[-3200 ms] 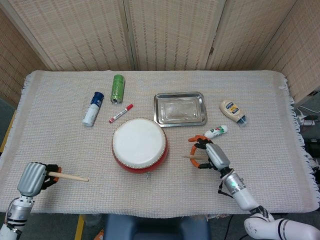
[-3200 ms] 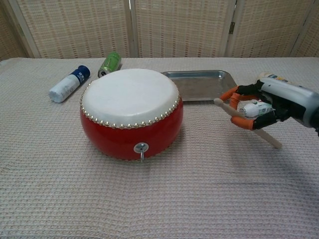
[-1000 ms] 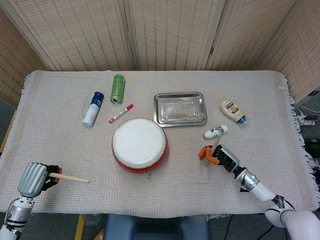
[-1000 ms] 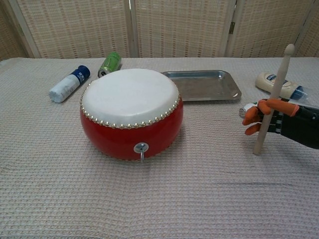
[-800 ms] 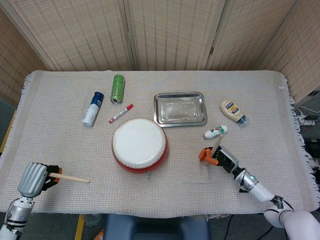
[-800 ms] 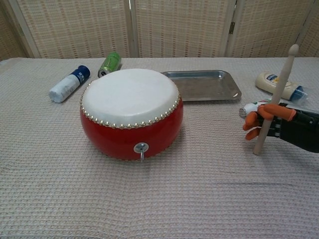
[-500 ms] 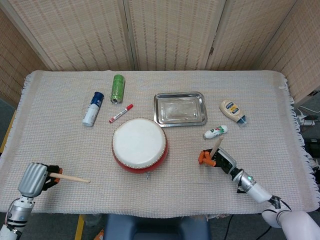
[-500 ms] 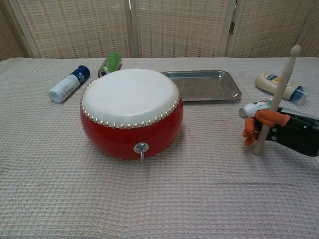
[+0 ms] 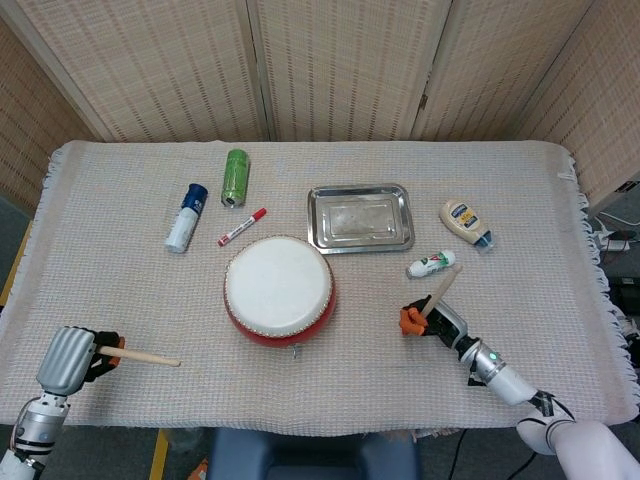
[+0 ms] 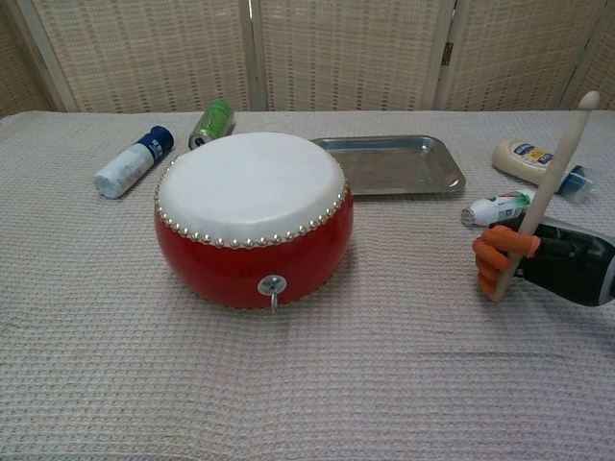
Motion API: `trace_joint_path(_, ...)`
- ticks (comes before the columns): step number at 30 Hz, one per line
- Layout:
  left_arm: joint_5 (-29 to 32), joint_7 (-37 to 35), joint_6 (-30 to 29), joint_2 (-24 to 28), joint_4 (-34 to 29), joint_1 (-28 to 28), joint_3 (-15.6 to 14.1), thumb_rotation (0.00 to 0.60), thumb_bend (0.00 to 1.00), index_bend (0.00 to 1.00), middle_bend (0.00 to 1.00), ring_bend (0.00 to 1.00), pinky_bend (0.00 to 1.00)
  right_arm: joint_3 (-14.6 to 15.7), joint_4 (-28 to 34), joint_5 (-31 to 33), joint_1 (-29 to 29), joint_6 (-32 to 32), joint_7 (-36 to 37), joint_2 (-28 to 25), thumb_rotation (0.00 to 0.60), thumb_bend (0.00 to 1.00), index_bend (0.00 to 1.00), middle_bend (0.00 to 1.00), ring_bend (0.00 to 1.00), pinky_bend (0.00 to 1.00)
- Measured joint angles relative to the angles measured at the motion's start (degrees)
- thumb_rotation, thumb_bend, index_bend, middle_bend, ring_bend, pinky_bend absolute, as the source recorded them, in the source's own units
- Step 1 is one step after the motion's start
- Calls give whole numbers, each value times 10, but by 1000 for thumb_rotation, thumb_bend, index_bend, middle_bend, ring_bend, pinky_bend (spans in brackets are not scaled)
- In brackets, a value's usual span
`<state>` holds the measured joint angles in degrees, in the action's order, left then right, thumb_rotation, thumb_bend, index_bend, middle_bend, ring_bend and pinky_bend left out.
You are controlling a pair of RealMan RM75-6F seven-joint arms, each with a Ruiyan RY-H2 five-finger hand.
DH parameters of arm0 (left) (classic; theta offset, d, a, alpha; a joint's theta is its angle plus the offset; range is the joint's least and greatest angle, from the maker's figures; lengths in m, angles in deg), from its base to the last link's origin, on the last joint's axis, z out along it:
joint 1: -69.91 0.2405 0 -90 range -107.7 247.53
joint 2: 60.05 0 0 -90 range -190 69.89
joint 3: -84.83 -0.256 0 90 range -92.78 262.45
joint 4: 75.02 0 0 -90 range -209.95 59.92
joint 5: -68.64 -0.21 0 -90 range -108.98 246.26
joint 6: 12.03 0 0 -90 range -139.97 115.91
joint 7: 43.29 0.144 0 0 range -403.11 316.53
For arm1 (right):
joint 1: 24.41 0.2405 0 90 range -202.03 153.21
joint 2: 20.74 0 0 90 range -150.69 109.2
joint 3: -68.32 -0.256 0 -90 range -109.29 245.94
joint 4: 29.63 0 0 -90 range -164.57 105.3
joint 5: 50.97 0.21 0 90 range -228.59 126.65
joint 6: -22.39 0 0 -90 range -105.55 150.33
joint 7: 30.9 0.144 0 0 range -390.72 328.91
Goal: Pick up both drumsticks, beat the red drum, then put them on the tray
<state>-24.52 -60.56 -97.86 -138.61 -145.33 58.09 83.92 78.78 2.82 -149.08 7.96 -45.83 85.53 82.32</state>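
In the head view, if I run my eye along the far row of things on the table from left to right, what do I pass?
White and blue bottle → green can → red marker → metal tray → small white tube → mayonnaise bottle.

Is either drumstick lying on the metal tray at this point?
No: the tray holds nothing, the left hand grips one drumstick, and the right hand grips the other.

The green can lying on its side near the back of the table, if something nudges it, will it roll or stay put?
The green cylindrical can would probably roll sideways, since it lies on its round side. The woven table cloth may slow it. It looks small and likely light, so a slight push might move it.
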Motion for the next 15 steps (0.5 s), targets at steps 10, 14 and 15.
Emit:
trace_joint_path(10, 3, 0, -1, -4, 11, 2, 1, 600, 562, 947, 1000, 1000, 1000, -18, -1, 15, -5, -11, -42, 14, 600, 645, 1000, 995, 970, 929)
trace_joint_path(14, 4, -2, 2, -5, 16, 2, 1, 600, 563, 947, 1000, 1000, 1000, -24, 1, 16, -6, -28, -62, 14, 600, 720, 1000, 1000, 1000, 998)
trace_joint_path(15, 4, -2, 2, -5, 17, 1, 1, 600, 562, 947, 1000, 1000, 1000, -25, 2, 15, -5, -31, -69, 13, 600, 741, 1000, 1000, 1000, 1000)
